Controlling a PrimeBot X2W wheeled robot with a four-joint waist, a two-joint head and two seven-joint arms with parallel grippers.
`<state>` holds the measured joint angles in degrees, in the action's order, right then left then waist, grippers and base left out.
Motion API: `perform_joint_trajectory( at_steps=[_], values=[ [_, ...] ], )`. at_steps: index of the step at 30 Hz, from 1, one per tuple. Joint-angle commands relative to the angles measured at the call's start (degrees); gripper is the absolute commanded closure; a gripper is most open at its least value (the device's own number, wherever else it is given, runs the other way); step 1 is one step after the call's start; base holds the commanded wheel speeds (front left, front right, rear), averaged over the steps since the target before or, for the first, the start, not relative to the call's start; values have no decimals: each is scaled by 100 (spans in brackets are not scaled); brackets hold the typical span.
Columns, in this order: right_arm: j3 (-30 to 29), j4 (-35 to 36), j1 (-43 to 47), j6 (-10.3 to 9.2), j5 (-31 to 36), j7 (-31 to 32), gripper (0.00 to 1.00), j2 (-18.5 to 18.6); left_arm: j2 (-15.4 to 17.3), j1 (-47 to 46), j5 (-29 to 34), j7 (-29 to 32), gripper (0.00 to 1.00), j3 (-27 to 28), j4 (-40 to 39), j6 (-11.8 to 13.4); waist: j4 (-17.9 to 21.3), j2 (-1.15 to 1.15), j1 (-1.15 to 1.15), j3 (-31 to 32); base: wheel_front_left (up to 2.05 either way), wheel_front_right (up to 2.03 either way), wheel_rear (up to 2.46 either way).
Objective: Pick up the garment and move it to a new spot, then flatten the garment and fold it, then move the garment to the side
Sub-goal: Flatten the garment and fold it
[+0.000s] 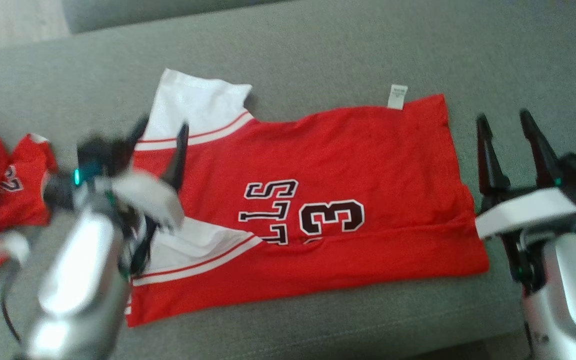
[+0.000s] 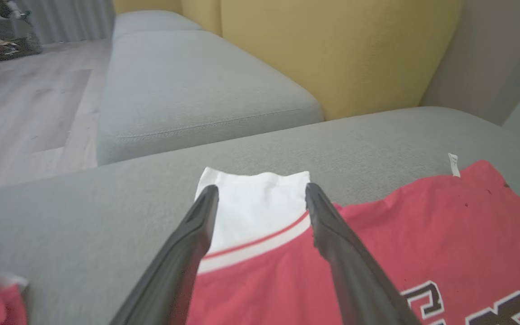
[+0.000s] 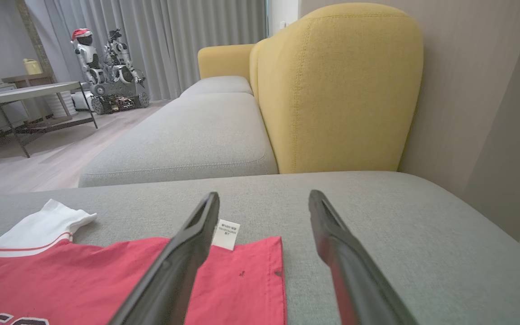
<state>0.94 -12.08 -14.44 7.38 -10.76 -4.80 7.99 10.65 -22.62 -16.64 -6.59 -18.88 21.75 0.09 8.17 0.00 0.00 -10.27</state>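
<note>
Spread, empty fingers are shown on the left gripper (image 1: pixel 163 125), held over the white sleeve (image 1: pixel 193 100) of the garment (image 1: pixel 343 165), and on the right gripper (image 1: pixel 503 117), held just off its opposite end. Bare grey cushion (image 1: pixel 318 50) is left beyond both. Red cloth with black lettering is laid flat mid-cushion, near edge folded.

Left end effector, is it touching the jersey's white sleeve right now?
Cannot tell. In the left wrist view the open left end effector frames the white sleeve of the jersey, but its height above the cloth is unclear.
</note>
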Motion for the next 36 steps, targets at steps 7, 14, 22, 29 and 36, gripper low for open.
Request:
perform_joint_trajectory(
  at_steps=[7,14,22,29,36],
  values=[
    [507,-78,-907,11,135,-60,0,-18,711,-2046,-20,1167,0,-27,890,-622,499,0,0,-759,0,0,0],
    [962,-418,-1523,11,124,-181,0,-156,1266,-3352,-14,1967,0,-717,2188,-753,909,0,0,-1160,0,0,0],
    [1106,-659,-1790,11,62,-317,0,-191,1601,-3878,-149,1930,0,-1392,2919,-757,1117,0,0,-1316,0,0,0],
    [1106,-761,-1851,11,52,-372,0,-187,1619,-4139,-59,1684,0,-1512,3481,-720,1176,0,0,-1381,0,0,0],
    [1093,-828,-1913,11,43,-392,0,-173,1355,-4162,-418,1866,100,-1759,3849,-753,1188,0,0,-1430,0,0,0]
  ],
)
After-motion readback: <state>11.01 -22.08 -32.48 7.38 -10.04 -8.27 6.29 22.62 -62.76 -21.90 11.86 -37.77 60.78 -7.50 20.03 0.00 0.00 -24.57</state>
